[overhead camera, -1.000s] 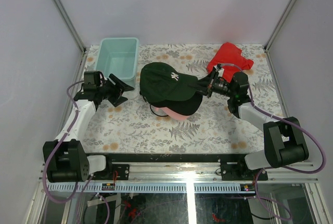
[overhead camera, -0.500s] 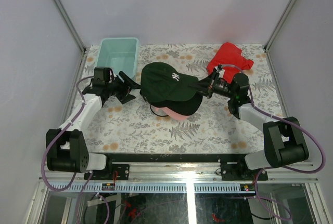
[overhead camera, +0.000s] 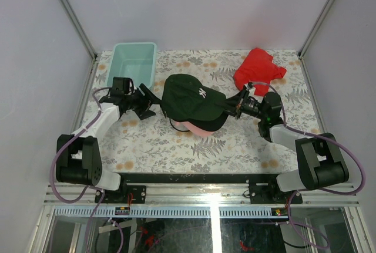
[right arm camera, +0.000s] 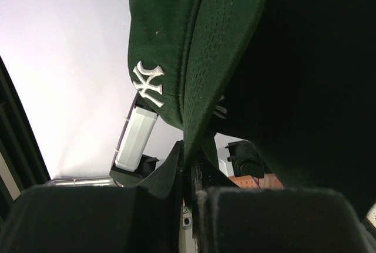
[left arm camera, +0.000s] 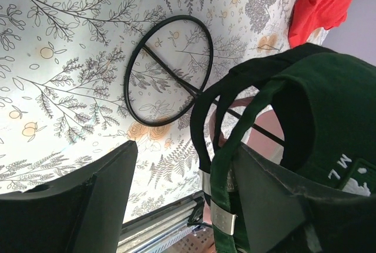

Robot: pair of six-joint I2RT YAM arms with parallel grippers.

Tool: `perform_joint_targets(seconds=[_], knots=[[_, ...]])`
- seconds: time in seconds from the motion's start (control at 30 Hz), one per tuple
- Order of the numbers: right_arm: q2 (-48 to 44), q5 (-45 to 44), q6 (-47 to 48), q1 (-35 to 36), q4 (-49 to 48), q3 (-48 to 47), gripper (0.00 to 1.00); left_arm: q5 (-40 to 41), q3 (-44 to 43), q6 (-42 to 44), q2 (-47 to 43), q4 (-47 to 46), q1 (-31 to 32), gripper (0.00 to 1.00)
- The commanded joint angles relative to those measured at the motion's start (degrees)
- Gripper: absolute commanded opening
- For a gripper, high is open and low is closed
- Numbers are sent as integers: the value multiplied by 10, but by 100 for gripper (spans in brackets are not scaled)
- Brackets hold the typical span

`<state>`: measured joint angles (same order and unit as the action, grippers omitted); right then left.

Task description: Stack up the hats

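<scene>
Mid-stack. Dark green cap [overhead camera: 189,95] sitting over the pink cap [overhead camera: 198,127] at table centre, with pink showing only along the near edge. Not released yet: right gripper [overhead camera: 235,107] clenched on the green brim. Left gripper [overhead camera: 148,104] spread wide, gripping nothing, just beside the cap's back strap. Possibly another dark cap sandwiched between the two, but can't tell from these views. Left to do, by the look of it: seat the green cap squarely, let go of the brim, back both arms off. Mint tub [overhead camera: 135,62] and red cloth [overhead camera: 259,68] at the far edge, apart from the pile.
</scene>
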<state>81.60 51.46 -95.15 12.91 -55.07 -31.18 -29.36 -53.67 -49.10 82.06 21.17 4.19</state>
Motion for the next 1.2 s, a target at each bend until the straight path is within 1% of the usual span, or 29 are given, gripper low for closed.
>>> perform_joint_targets(seconds=[0.0, 0.37, 0.6, 0.8, 0.9, 0.93, 0.97, 1.03, 1.13, 1.17], knots=[[-17, 7, 10, -3, -12, 42, 0, 1, -4, 23, 15, -23, 6, 65], [-1, 7, 59, -3, -11, 117, 0, -1, -3, 41, 39, -18, 17, 64], [3, 6, 173, -3, 102, 142, 0, 0, 1, 50, 45, -14, 20, 63], [51, -1, 183, -3, 66, 175, 0, 2, 6, 54, 48, -13, 21, 62], [56, -7, 191, -3, 74, 172, 1, 3, 10, 57, 47, -11, 22, 62], [52, -8, 197, -3, 87, 166, 7, 3, 11, 57, 46, -10, 22, 62], [45, -9, 208, -3, 108, 158, 15, 3, 12, 57, 45, -11, 22, 62], [20, -18, 239, -3, 176, 137, 29, 4, 13, 56, 41, -10, 22, 62], [-30, -46, 295, -3, 302, 95, 45, 5, 13, 56, 38, -8, 22, 62], [-46, -58, 314, -3, 341, 81, 47, 5, 12, 55, 36, -8, 22, 62]])
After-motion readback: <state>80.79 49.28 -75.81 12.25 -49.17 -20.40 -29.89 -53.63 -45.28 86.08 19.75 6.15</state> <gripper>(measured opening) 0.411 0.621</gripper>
